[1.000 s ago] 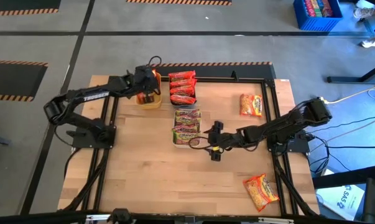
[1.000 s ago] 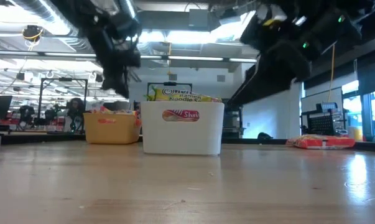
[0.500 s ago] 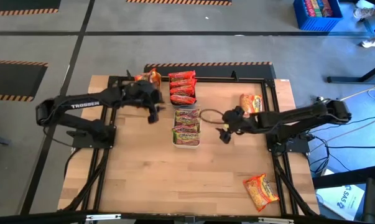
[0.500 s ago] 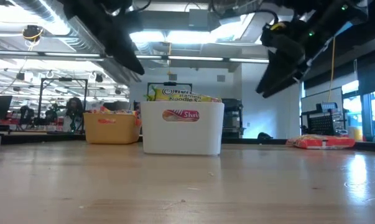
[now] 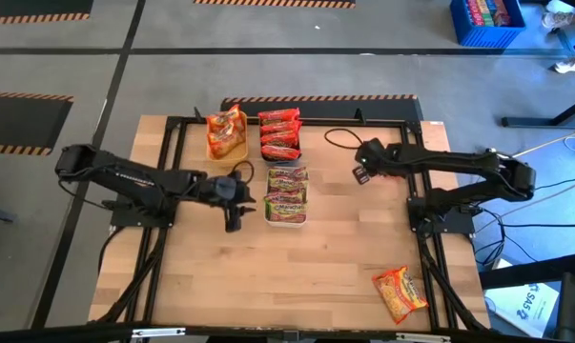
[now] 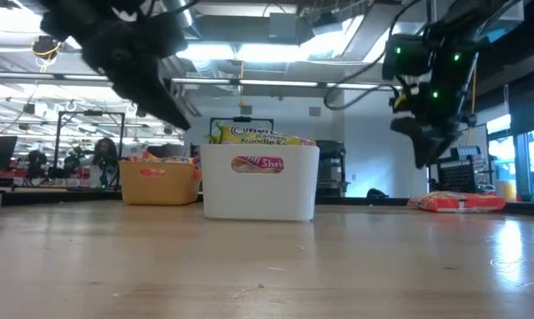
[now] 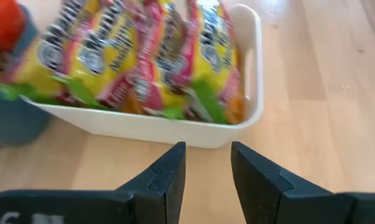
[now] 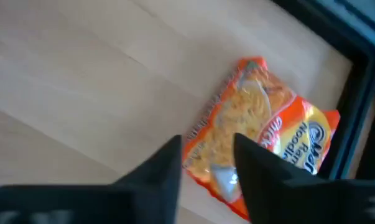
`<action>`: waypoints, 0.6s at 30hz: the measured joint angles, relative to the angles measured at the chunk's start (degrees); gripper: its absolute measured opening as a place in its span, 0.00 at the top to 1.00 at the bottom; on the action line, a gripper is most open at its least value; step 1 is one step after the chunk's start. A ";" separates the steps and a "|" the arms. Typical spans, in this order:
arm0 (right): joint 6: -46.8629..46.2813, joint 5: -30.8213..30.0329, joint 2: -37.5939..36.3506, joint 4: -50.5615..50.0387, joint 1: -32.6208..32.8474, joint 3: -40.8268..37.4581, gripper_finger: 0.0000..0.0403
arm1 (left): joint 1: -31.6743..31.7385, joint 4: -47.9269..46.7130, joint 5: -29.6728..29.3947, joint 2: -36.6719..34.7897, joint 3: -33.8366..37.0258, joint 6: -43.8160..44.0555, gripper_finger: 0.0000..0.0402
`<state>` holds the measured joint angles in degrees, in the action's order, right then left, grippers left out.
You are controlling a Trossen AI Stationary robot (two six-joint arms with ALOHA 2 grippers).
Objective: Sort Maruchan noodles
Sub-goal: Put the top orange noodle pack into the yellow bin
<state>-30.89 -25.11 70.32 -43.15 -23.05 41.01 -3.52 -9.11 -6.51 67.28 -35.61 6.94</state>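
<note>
Green-pink Maruchan packets [image 7: 143, 56] fill a white tray [image 5: 287, 217] at mid-table. Red packets [image 5: 279, 133] lie in a tray at the far edge, and orange packets sit in a yellow tray [image 5: 227, 135] beside them. One orange packet [image 8: 265, 146] lies flat on the wood at the far right, also seen in the low view [image 6: 457, 202]. My right gripper [image 8: 207, 143] hovers over it, closing, its arm hiding the packet from above. My left gripper [image 7: 208, 152] is open and empty, just left of the white tray [image 7: 249, 93].
Another orange packet [image 5: 400, 292] lies near the table's front right corner. A black frame [image 5: 297, 119] borders the work area, and a cable loops by the right gripper [image 5: 360, 168]. Bare wood stretches across the near half of the table.
My left gripper has left the yellow tray and swung toward the near edge, ending beside the white tray. My right gripper has gone from the white tray's right side toward the far right, turning as it went, and now stands over the orange packet.
</note>
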 joint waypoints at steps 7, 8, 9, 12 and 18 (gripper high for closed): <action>1.18 -2.03 2.43 -0.45 -6.52 -2.62 0.98 | -5.97 4.82 -2.96 -0.02 2.91 3.14 0.70; 1.07 -2.09 3.13 -0.18 -7.35 -2.78 0.98 | -6.59 5.84 -3.84 -0.02 3.17 3.08 0.70; 0.79 -1.93 3.96 0.75 -8.03 -2.87 0.97 | -7.15 7.13 -4.77 -0.02 3.50 2.75 0.70; 1.51 -1.03 7.04 2.61 -9.43 -2.90 0.93 | -8.10 9.75 -5.64 -0.02 3.76 1.69 0.70; 1.88 -3.91 11.56 2.60 -10.47 -2.93 0.92 | -9.20 10.25 -5.63 -0.02 3.76 1.62 0.70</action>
<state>-29.01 -29.03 81.88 -40.55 -33.52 38.09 -12.72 1.15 -12.14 67.26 -31.86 8.56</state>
